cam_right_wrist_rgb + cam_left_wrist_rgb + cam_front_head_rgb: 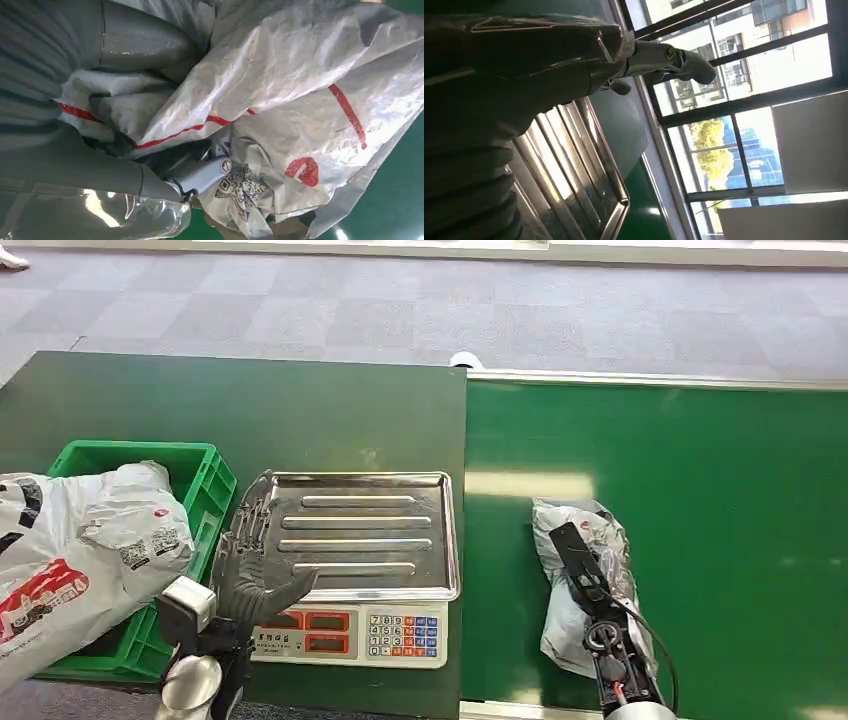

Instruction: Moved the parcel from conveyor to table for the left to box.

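The parcel (560, 625), a crumpled grey plastic bag with red marks, lies on the green conveyor belt (730, 540) near its left edge. My right hand (580, 560) lies on top of it. In the right wrist view my right hand (115, 165) grips the parcel (300, 75), with bunched film between thumb and fingers. My left hand (255, 565) hovers open, fingers spread, over the left edge of the scale's steel tray (390, 525). The left wrist view shows that left hand (499, 75) above the ribbed tray (574, 165).
A dark green table (250, 410) adjoins the belt on the left. The electronic scale (400, 633) stands at its front edge. A green crate (205, 480) at the left holds large white parcels (90, 540) that spill over its rim. Grey carpet lies beyond.
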You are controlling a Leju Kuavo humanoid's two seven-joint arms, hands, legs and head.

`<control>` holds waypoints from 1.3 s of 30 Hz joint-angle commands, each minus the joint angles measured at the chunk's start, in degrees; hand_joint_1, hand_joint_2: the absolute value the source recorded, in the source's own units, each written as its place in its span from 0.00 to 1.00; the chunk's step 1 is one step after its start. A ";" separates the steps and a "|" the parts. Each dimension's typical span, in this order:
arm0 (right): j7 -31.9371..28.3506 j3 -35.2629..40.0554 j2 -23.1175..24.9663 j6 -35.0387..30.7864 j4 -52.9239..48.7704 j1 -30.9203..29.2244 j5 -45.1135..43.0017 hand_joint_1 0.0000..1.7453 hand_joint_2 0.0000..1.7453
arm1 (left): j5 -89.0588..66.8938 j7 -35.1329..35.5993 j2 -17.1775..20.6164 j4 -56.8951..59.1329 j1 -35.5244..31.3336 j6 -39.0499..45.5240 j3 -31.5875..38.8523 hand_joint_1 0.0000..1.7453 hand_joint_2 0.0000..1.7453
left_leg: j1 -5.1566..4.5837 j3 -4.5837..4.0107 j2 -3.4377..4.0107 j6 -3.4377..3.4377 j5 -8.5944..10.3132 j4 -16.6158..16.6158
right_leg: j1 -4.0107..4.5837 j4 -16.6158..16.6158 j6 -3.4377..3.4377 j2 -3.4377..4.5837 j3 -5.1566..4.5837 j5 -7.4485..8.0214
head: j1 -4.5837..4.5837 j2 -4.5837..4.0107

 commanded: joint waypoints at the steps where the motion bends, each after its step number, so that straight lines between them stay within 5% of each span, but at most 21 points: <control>1: -2.11 2.50 -1.61 0.73 -2.71 -1.20 -2.38 1.00 1.00 | 0.12 0.35 0.68 2.01 -0.64 -0.22 0.34 0.00 1.00 | -0.08 0.03 0.02 0.14 0.03 -0.07 | -0.04 -0.03 -0.09 -0.03 0.00 0.02 | 0.02 0.00; 7: -2.03 7.35 -5.63 8.38 -1.50 -4.86 -0.57 1.00 1.00 | 0.28 -1.23 1.29 4.78 -1.50 0.21 -0.46 0.00 1.00 | -0.13 -0.04 0.04 0.16 0.05 -0.03 | -0.10 0.04 -0.07 -0.01 -0.09 0.04 | 0.00 0.00; 16: -1.68 11.58 -8.10 8.26 3.92 -8.21 2.85 1.00 1.00 | 0.62 -1.61 1.73 5.35 -2.22 0.45 -0.67 0.00 1.00 | -0.12 0.06 0.02 0.20 0.08 -0.12 | -0.07 -0.07 -0.12 -0.05 0.01 0.06 | 0.02 0.00; 22: -10.18 16.10 -11.66 14.58 7.47 -13.85 -0.92 1.00 1.00 | 1.89 -2.47 3.17 5.16 -0.73 1.92 -0.19 0.00 1.00 | -0.12 -0.01 0.11 0.12 0.03 -0.01 | -0.10 0.06 -0.04 0.08 -0.08 0.05 | 0.00 0.00; 27: -14.73 22.16 -12.67 16.35 0.02 -17.06 -7.40 1.00 1.00 | 2.52 -3.65 3.46 2.15 2.69 3.70 0.51 0.00 1.00 | -0.12 -0.01 0.17 0.13 0.02 -0.03 | -0.09 0.04 -0.07 0.13 -0.10 0.07 | 0.00 0.00; 39: -18.63 36.68 -17.16 12.89 -30.99 -12.60 -21.30 1.00 1.00 | 2.97 -5.13 3.33 2.34 2.86 3.71 0.56 0.00 1.00 | -0.15 -0.12 0.19 0.20 0.02 0.03 | -0.11 0.13 -0.12 0.13 -0.23 0.06 | 0.02 0.00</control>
